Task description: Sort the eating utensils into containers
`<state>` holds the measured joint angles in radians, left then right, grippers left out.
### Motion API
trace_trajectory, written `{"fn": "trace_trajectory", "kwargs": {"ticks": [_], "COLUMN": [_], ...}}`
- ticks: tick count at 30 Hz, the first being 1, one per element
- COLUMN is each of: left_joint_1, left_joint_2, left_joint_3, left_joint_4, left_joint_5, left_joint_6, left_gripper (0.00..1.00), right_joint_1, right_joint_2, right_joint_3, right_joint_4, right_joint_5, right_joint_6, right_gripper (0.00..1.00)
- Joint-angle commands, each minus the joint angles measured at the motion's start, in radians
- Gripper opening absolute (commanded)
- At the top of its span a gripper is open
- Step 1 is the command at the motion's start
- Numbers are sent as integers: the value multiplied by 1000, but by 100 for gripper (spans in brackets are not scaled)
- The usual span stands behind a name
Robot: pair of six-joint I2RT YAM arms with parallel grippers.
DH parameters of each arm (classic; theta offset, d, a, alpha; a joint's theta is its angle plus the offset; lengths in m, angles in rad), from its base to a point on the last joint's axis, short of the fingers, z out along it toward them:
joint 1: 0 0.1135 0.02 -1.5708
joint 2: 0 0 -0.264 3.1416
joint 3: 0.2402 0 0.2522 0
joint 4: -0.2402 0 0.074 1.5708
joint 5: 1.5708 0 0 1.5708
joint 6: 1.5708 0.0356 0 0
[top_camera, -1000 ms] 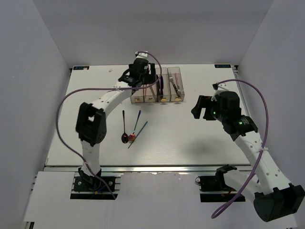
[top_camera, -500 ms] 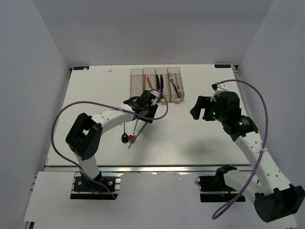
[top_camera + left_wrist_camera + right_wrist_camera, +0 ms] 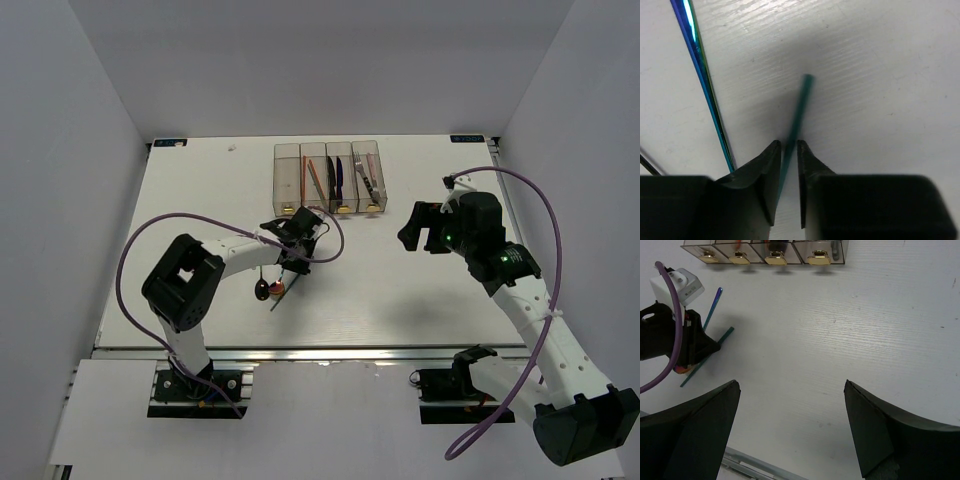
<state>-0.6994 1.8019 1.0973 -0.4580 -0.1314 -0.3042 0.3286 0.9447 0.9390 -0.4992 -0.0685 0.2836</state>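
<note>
Your left gripper (image 3: 292, 248) has swung back from the containers (image 3: 328, 181) onto the leftovers just in front of them. From the top you've got a few pieces binned, but a black spoon (image 3: 261, 283), a blue-handled spoon and a thin stick are still out. Left wrist: the jaws are squeezed narrow around the teal stick (image 3: 801, 107), can't tell if they pinch it yet, with the blue spoon handle just beside. Right wrist: the right gripper (image 3: 790, 390) hangs wide apart and empty, near the containers, so I'd say a fair chunk is left.
</note>
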Motion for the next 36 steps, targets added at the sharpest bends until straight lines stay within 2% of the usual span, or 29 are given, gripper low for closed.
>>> {"fn": "trace_trajectory", "kwargs": {"ticks": [1,3,6,10,13,15,16,17,19,20,21,22,25,28,32,36], "left_joint_1": [-8,-31,-60,-107,-140,-132,-123,-103,-66,-54,-42,-31,3,69,101,115], "left_joint_2": [0,14,42,19,-41,-67,-70,-62,-8,16,40,65,151,270,410,467], "left_joint_3": [-28,-28,-28,-13,79,198,251,350,511,512,608,653,777,950,1148,1182], "left_joint_4": [7,-7,-28,-36,-36,-45,-51,-45,-56,-54,-56,-54,34,65,129,197], "left_joint_5": [64,50,32,42,52,-8,-81,-97,-167,-189,-210,-293,-391,-405,-375,-399], "left_joint_6": [-38,-47,-65,-108,-141,-202,-222,-245,-277,-279,-283,-285,-236,-194,-61,49], "left_gripper": [28,21,0,0,0,0,0,0,0,0,0,0,0,0,0,0], "right_joint_1": [6,6,4,6,6,4,6,6,6,4,6,4,6,6,4,6], "right_joint_2": [0,0,-4,-6,-4,-4,-10,-14,-20,-18,-17,-15,-8,3,14,8], "right_joint_3": [21,24,26,32,38,41,40,37,29,30,30,30,41,72,70,38], "right_joint_4": [18,19,19,16,11,10,11,17,34,34,33,33,25,11,16,27], "right_joint_5": [-16,-17,-17,-10,7,19,28,30,29,29,29,32,41,49,44,41], "right_joint_6": [-1,0,2,2,-4,-4,-1,9,19,19,20,19,5,-6,-9,-11], "right_gripper": [89,89,89,89,89,89,89,89,89,89,89,89,89,89,89,89]}}
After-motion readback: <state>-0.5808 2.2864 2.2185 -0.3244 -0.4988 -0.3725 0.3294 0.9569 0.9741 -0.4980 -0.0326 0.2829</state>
